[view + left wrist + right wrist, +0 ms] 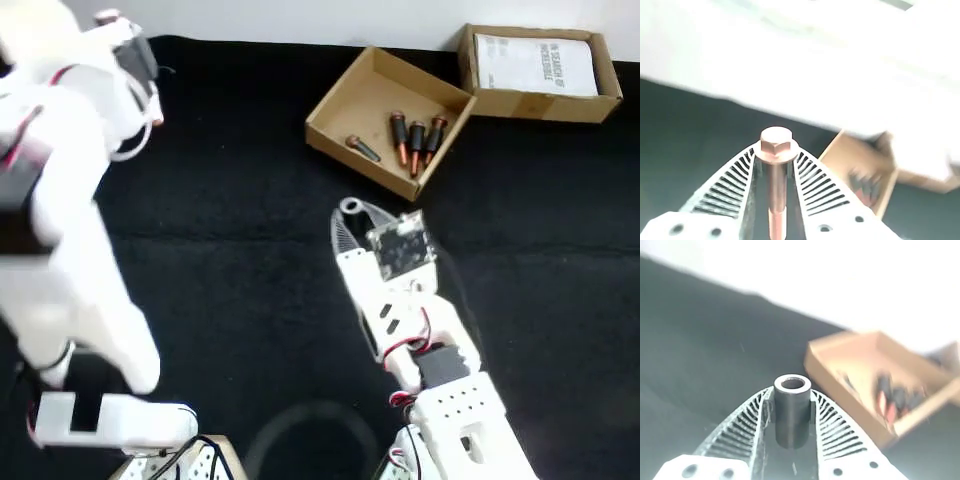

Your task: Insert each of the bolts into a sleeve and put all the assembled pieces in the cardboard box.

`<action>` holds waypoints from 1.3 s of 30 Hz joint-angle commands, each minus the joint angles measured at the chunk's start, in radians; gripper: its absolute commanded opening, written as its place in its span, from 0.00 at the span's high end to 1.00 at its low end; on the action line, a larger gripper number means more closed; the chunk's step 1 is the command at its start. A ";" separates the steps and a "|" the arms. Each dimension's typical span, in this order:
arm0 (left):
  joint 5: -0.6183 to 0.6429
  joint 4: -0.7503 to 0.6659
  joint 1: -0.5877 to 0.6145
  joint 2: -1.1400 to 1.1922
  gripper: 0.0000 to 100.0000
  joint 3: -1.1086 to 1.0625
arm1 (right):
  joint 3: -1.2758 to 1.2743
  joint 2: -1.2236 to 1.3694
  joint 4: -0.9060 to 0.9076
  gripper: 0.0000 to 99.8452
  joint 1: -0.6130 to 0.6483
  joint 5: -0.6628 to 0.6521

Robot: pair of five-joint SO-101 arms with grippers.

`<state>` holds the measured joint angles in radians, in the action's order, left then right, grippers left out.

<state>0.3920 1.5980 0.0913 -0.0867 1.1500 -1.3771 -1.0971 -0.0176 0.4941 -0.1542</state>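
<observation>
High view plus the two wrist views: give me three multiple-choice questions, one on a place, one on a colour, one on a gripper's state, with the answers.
1. Where do the assembled pieces lie?
A) in the open box
B) on the table beside an arm
C) in the box with the paper sheet

2. What colour is the bolt in the left gripper?
A) blue
B) copper
C) green

3. What state is the right gripper in?
A) open and empty
B) shut on a bolt
C) shut on a sleeve

Answers:
1 A, the high view shows them on that box's floor.
2 B, its head and shaft show copper in the left wrist view.
3 C, the right wrist view shows a dark hollow sleeve clamped upright in the gripper.
</observation>
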 commanded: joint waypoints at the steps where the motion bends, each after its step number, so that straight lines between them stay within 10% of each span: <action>1: 0.048 -0.015 0.008 -0.096 0.99 0.065 | 0.005 -0.013 -0.128 0.99 0.081 0.000; 12: 0.012 0.176 0.005 -0.314 0.99 -0.030 | 0.162 -0.013 -0.160 0.99 0.277 0.000; 22: -0.084 0.152 -0.099 -0.719 0.99 -0.727 | 0.199 -0.012 -0.159 0.99 0.358 0.101; 34: -0.087 -0.907 -0.110 -1.288 0.99 -1.836 | 0.188 -0.007 -0.150 0.99 0.360 0.110; 39: -0.087 -1.026 -0.203 -1.299 0.99 -1.943 | 0.186 -0.007 -0.058 0.99 0.358 0.110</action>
<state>0.3107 0.6483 -0.0514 -1.3709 -0.7603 -1.2375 -1.0955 -0.0990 0.8516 -0.0483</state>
